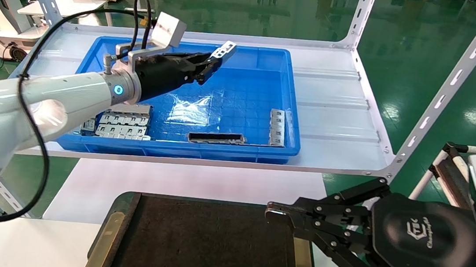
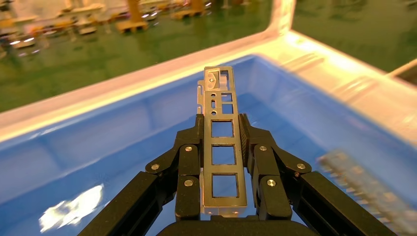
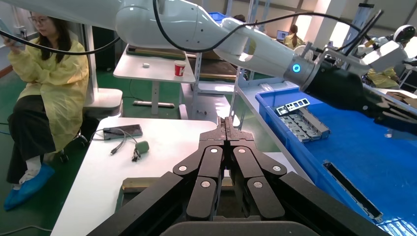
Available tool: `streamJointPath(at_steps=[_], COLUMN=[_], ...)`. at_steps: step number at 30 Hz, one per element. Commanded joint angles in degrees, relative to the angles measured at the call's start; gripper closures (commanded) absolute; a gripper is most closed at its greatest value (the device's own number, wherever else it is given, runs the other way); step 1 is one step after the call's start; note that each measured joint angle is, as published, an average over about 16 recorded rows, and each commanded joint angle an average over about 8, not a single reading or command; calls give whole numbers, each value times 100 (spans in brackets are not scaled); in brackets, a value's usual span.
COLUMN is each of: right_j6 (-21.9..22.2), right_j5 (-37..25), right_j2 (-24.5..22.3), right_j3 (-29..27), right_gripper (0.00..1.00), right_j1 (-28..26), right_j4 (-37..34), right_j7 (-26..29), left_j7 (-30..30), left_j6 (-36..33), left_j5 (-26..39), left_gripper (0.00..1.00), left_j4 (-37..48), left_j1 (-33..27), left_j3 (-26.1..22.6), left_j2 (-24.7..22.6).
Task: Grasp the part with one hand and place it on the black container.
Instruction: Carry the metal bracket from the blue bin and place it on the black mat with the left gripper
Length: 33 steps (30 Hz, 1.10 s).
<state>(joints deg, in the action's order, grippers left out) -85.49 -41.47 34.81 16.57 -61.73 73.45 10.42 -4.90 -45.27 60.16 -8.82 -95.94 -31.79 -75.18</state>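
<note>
My left gripper [image 1: 210,65] is shut on the part [image 1: 223,51], a slim silver bar with square cutouts, and holds it in the air above the back of the blue bin [image 1: 294,128]. In the left wrist view the part [image 2: 223,132] stands lengthwise between the fingers of the left gripper [image 2: 222,129]. The black container [image 1: 204,245], a flat dark tray with brass side strips, lies on the white table at the front. My right gripper [image 1: 276,212] is shut and empty, parked over the tray's right edge; it also shows in the right wrist view [image 3: 226,129].
In the bin lie grey multi-slot plates [image 1: 121,125] at the front left, a dark-centred frame strip [image 1: 216,138] at the front and another grey strip [image 1: 277,127] at the right. White shelf posts [image 1: 446,89] stand at the right. A person in yellow [image 3: 46,93] sits beyond the table.
</note>
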Motion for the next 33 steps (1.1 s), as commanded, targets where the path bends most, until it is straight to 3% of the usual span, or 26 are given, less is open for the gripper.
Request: streamJointPath(at_steps=[1, 7, 17, 27, 33], right_j6=[0, 1, 3, 4, 5], right_j5=[1, 2, 4, 7, 8], right_j2=[0, -1, -3, -4, -5], right_j3=[1, 3, 6, 10, 12], right_gripper=[100, 100, 100, 100, 100], right_j1=[0, -1, -1, -2, -3], right_j4=[0, 0, 0, 0, 0], right_j7=[0, -1, -3, -5, -6], left_j7=[-14, -169, -38, 607, 1071], left_j6=[-253, -1615, -2954, -3566, -3409], left_j5=[-78, -392, -757, -1109, -1223], left_gripper=[100, 100, 100, 100, 100], left_j4=[-34, -170, -659, -2324, -3423], left_j1=[-31, 160, 920, 2044, 2855], left_j3=[34, 195, 352, 434, 431], left_j2=[58, 419, 955, 1540, 1883])
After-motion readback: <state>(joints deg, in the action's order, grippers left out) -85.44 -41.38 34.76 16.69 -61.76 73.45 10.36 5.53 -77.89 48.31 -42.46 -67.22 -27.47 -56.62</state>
